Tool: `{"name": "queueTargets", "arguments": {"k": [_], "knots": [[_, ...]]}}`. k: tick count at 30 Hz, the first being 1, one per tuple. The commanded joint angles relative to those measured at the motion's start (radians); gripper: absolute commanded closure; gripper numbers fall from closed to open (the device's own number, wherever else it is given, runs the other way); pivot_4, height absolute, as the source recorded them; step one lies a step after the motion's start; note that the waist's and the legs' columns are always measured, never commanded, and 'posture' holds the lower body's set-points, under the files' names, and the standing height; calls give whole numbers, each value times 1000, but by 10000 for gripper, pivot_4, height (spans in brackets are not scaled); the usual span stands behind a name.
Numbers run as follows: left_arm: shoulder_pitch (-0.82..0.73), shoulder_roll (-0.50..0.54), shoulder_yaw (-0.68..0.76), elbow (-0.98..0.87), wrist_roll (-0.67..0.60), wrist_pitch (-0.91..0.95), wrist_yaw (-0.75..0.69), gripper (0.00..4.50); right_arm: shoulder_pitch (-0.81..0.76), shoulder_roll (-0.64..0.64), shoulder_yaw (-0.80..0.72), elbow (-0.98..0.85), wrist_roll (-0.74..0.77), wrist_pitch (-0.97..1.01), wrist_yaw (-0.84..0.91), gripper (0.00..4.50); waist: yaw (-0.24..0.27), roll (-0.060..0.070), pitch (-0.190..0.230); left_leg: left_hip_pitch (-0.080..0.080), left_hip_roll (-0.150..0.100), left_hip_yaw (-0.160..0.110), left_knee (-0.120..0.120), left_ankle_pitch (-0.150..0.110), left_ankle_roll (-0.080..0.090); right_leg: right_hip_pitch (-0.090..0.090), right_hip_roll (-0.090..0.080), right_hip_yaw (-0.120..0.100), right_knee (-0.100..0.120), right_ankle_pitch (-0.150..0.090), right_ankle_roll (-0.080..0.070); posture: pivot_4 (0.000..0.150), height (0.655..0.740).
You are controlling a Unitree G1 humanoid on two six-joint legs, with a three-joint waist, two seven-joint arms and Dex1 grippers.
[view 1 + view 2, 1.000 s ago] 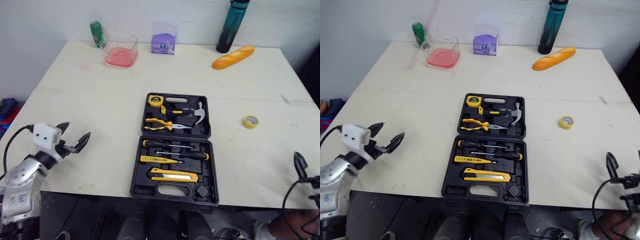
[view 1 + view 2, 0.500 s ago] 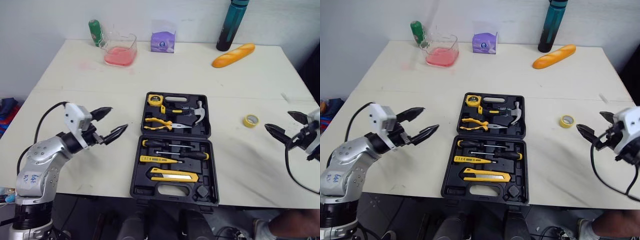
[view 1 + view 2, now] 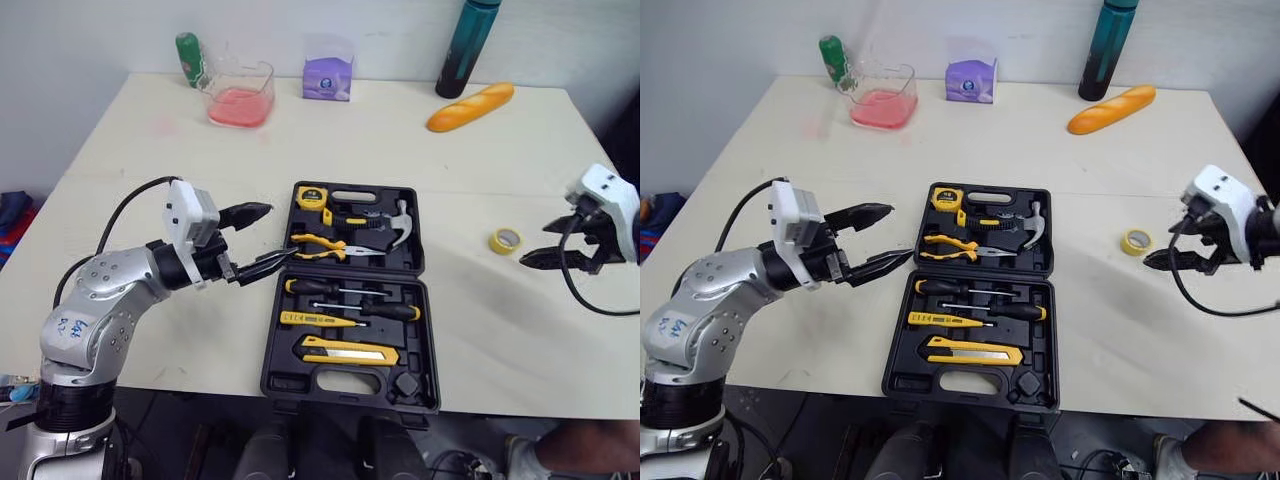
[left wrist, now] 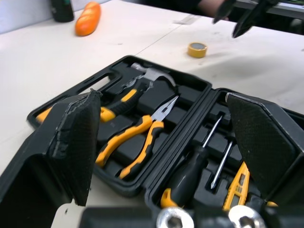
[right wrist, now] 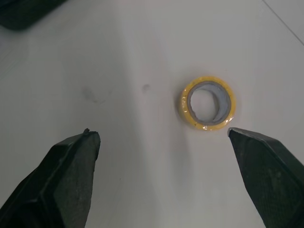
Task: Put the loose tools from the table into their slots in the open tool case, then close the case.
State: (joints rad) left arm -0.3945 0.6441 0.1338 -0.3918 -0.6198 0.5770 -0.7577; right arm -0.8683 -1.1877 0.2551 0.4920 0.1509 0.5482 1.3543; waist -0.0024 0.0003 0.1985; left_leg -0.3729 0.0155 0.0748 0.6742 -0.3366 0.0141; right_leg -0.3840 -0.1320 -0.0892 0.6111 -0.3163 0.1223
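Yellow roll of tape (image 3: 504, 240) lies flat near the tabletop's (image 3: 150, 180) right edge, apart from the open black plastic tool case (image 3: 268, 350). Light, stiff, probably slick: pinch across its ring. Right pincer (image 3: 538, 244) hovers beside it, spread wide; left pincer (image 3: 281, 231), also wide, by the case.

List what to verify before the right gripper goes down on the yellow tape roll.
1. Right gripper fingers open: ok.
2. Tape roll lying flat on the table, apart from the tool case: ok.
3. Tape roll centred between the right fingers: not ok, it sits nearer one finger and beyond the tips.
4. Tool case open: ok.
5. Free slot for the tape roll: cannot tell.
6. Left gripper away from the tape roll: ok, open beside the case's left edge.
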Motion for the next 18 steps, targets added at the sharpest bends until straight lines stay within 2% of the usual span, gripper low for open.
{"name": "queueTargets", "arguments": {"k": [1,4,8,10,18], "knots": [[-24,18,-25,-41,-26,21,-33,978,-123,53,75,145,-131,-106,75,0,0,0,0,0,0,0,0,0,0,0,0,0,0,0,0,1500,7400],[-33,22,-44,-54,-40,43,-54,978,-213,113,108,268,-198,-182,95,0,-1,0,0,-2,0,0,1,0,0,-1,0,-1,1,0,0,1500,7400],[-26,35,-66,-114,-119,124,-91,978,-312,171,187,455,-329,-335,126,0,-1,0,0,-6,0,0,3,0,0,-6,0,0,5,0,0,1500,7400],[-24,34,-63,-125,-122,131,-79,978,-351,205,183,526,-350,-348,127,0,-1,0,0,-10,0,-1,6,0,0,-8,0,-1,6,0,0,1500,7400],[5,27,-52,-159,-120,134,-37,978,-406,262,174,672,-420,-430,140,0,-2,0,0,-13,-1,-5,11,2,-1,-10,1,-2,11,0,0,1500,7400]]}}
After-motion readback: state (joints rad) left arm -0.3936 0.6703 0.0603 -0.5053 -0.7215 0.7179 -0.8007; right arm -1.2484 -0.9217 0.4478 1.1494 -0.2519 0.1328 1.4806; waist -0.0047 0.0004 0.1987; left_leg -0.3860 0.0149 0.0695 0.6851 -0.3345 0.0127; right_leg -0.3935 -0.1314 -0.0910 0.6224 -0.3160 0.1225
